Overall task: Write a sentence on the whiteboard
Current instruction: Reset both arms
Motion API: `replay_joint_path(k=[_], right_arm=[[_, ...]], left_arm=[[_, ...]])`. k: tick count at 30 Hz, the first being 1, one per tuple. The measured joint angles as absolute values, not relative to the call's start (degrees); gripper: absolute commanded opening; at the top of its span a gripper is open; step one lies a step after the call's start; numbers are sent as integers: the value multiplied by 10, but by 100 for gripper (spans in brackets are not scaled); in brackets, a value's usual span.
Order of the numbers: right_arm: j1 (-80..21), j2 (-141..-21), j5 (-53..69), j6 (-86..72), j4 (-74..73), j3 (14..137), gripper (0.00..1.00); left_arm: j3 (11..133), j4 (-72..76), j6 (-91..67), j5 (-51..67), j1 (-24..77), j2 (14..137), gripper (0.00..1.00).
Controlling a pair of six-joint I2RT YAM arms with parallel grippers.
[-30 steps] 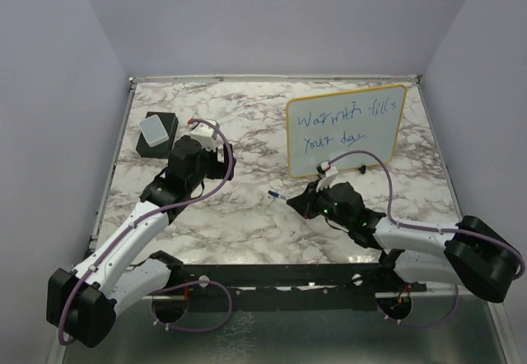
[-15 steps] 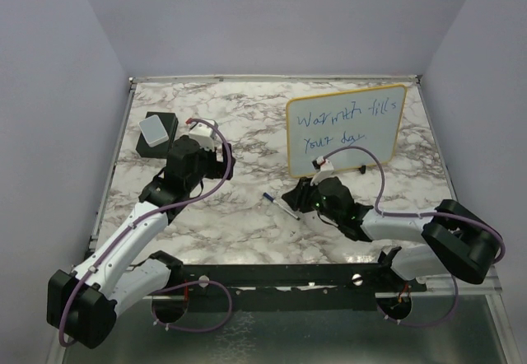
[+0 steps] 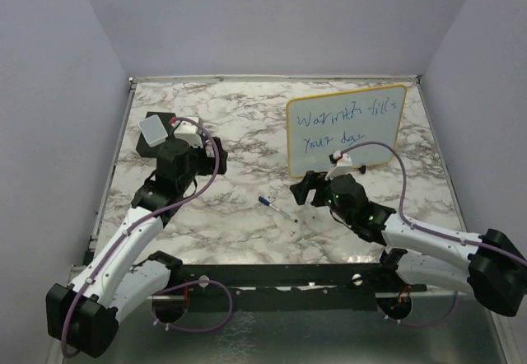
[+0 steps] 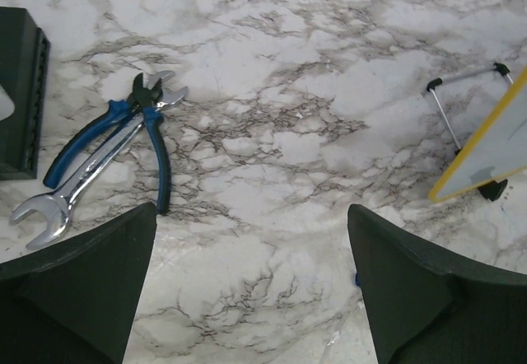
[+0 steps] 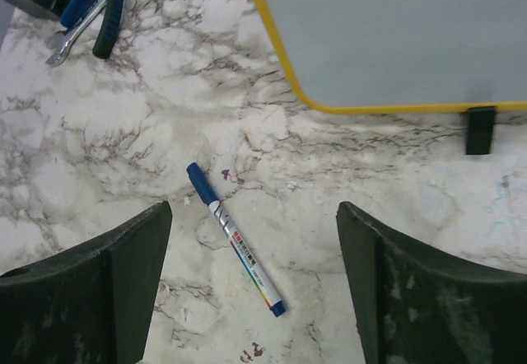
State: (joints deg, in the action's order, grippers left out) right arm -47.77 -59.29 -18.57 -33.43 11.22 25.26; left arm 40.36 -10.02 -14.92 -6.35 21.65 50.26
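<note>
The whiteboard (image 3: pixel 391 129) stands on the far right of the marble table (image 3: pixel 247 125), with the sentence (image 3: pixel 342 125) written on it in blue across two lines. A thin marker (image 3: pixel 277 208) lies flat on the table near its middle, just left of the right arm's fingers (image 3: pixel 301 193) and apart from them. The left arm's open fingers are to the right of a grey-topped black eraser block (image 3: pixel 153 128) at the far left.

Lit brightly and evenly from above, with a cool lavender cast. Soft, faint shadows only, just beneath the rectangular yellow-framed white whiteboard (image 3: pixel 346 129). Sharp around the board in every view but the right wrist's; flat, dull grey on its face from the right wrist.
</note>
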Motion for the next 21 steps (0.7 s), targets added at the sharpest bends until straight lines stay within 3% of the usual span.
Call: replay_joint_path(k=[11,16,21], right_arm=[[-252,-463,-224,-259,-75,309,95],[-232,-435,-275,-225,-106,368,91],[-231,-404,-287,-162,-93,393,93]], left_arm=[[393,-102,-164,-202,199,381,99],[398,-104,-138,-263,199,352,99],[401,-104,-123,-293,199,345,99]])
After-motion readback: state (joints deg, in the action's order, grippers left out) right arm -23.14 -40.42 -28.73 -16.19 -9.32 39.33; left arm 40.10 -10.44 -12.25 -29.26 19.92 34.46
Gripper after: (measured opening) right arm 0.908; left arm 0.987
